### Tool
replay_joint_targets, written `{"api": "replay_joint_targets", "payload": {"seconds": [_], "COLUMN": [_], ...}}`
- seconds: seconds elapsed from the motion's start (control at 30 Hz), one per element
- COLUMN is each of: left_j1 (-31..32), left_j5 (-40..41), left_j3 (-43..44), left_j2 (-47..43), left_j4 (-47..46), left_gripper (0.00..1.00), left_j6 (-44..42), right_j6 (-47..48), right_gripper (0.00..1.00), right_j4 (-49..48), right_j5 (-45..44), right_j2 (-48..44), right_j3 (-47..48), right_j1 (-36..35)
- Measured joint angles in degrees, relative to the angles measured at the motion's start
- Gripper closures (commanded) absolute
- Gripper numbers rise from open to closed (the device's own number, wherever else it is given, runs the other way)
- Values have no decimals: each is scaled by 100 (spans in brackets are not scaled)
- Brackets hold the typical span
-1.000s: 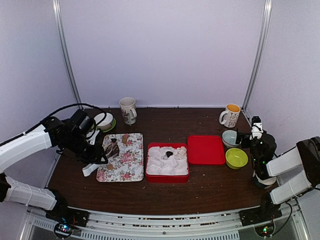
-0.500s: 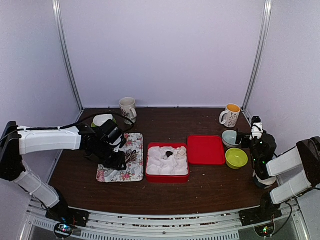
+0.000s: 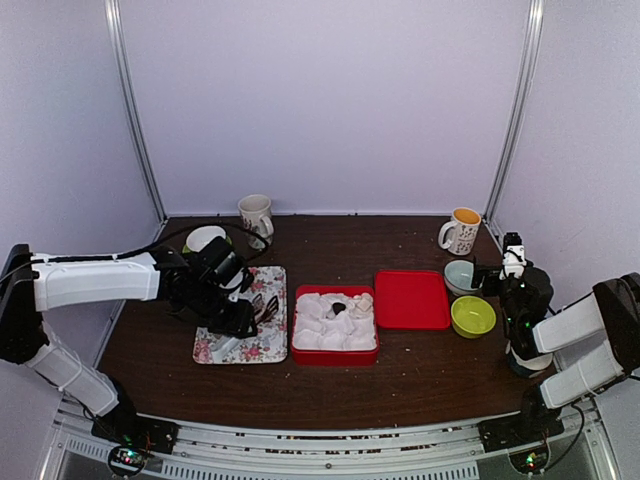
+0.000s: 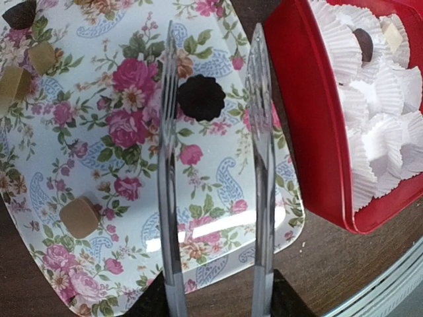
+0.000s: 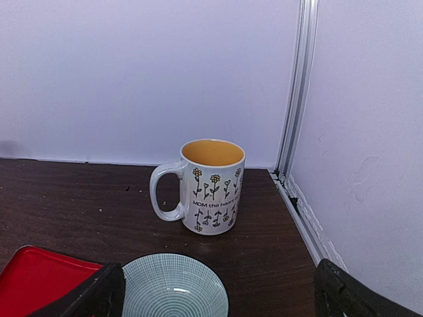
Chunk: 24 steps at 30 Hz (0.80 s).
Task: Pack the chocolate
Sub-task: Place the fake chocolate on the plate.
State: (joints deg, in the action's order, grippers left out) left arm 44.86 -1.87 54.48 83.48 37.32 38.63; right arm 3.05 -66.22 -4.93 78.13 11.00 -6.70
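The tongs [image 4: 168, 198] on my left wrist feed read as bright polished metal. The floral tray [image 4: 99, 145] under them is glossy, with white glare low in the frame. The red box [image 4: 310, 119] at right looks like smooth plastic, lined with pleated white paper cups [image 4: 390, 139]. The dark chocolate [image 4: 201, 97] and tan pieces [image 4: 79, 216] look matt. My right wrist feed shows a dark grained wood table [image 5: 79, 191] and a glazed mug [image 5: 210, 188].

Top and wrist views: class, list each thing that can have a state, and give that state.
red box: open, paper-lined, two chocolates inside
red lid: off, flat beside the box
tongs: arms apart, dark chocolate between them over the floral tray
left gripper: part-open, holding the tongs
right gripper: open, empty
orange-lined mug: upright
grey bowl: upright, empty
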Motion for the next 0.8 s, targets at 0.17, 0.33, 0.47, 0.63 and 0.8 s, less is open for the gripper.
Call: {"api": "replay_joint_targets", "payload": {"seconds": [0.17, 0.33, 0.47, 0.63, 0.8], "left_j1": [0, 0, 4, 11, 11], "left_j5": [81, 109, 111, 109, 98], "left_j3": [0, 0, 0, 0, -7], "left_j2": [-308, -450, -529, -566, -566], "left_j4": [28, 66, 83, 83, 85], "left_gripper": [53, 53, 54, 54, 53], "left_j6": [37, 72, 79, 76, 79], "right_j6": [0, 0, 0, 0, 0], "right_gripper": [0, 0, 0, 0, 0], "right_j4": [0, -2, -2, 0, 0], "right_j5": [-2, 0, 0, 0, 0], "right_j2": [0, 0, 0, 0, 0], "right_j3": [0, 0, 0, 0, 0], "right_j1": [0, 0, 0, 0, 0]}}
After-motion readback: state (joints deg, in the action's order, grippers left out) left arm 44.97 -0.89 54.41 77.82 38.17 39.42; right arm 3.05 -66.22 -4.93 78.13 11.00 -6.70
